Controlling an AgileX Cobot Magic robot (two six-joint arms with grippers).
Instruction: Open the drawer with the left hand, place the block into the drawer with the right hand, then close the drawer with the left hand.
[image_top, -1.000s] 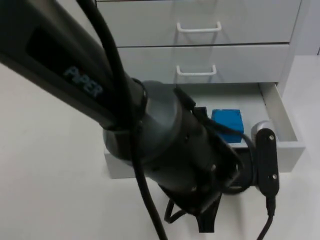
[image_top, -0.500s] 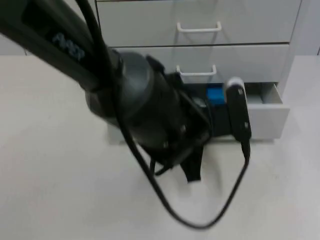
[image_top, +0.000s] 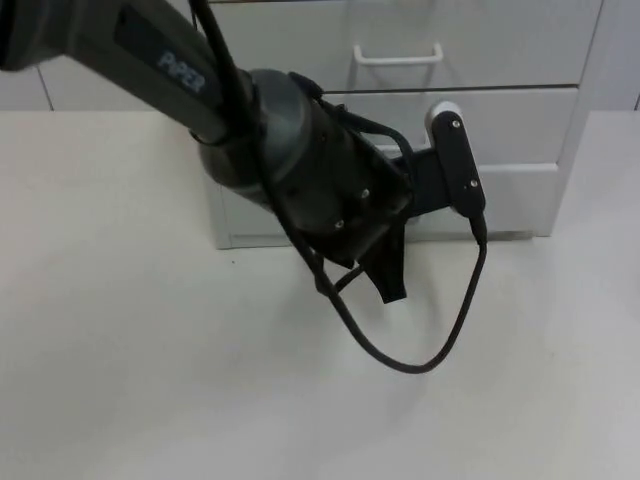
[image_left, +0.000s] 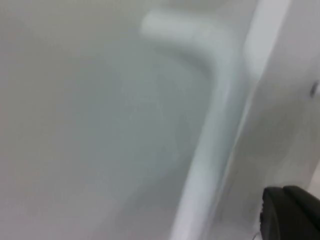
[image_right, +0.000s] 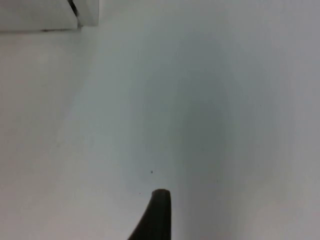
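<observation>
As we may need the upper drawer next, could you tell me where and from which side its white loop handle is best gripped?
Probably the level middle bar of the white loop handle, approached from the front, one finger above, one below: it stands off the pale grey drawer front, both ends fixed. The left gripper hangs lower, before the bottom drawer.

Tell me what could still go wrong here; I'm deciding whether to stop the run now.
The left gripper sits close against the bottom drawer, whose front looks flush with the cabinet. A careless pull-back could catch the handle and drag the drawer open again. The loose cable loop hanging by the front could snag too.
</observation>
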